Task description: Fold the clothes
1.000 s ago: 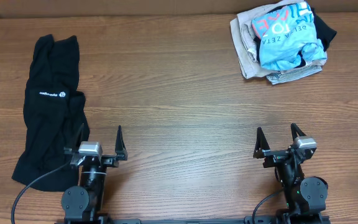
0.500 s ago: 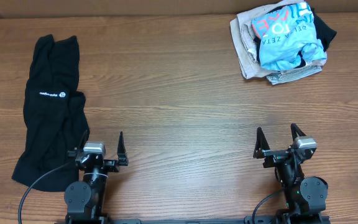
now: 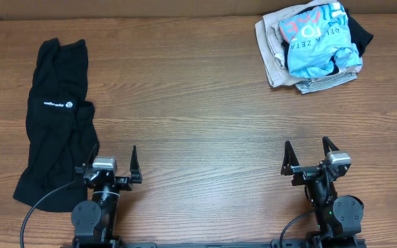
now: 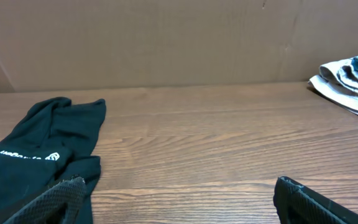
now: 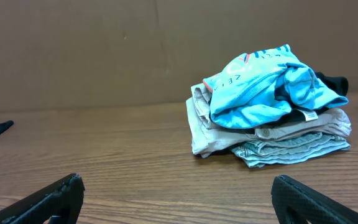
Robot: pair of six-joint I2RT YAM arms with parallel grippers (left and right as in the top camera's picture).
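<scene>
The table (image 3: 198, 103) fills the overhead frame. A black garment (image 3: 54, 117) is laid lengthwise down the left side, loosely flattened, its small white logo facing up; it appears to be set apart as the piece to be worked on. A pile (image 3: 312, 48) of crumpled clothes is kept in the upper right corner, seemingly parked out of the working area, and it is topped by a blue T-shirt (image 3: 316, 38) with its lettering bunched up. Nothing is judged to be folded yet.

Both arms are drawn back to the lower edge of the frame, well above the wood, with their fingers pointed toward the far side. This looks like a rest pose. The left gripper (image 3: 112, 155) is seen at lower left, its jaws spread wide and nothing between them. Its outer finger lies over the garment's lower right edge, and whether it touches cannot be told. The right gripper (image 3: 305, 148) is seen at lower right, likewise released and empty, well apart from the pile.
</scene>
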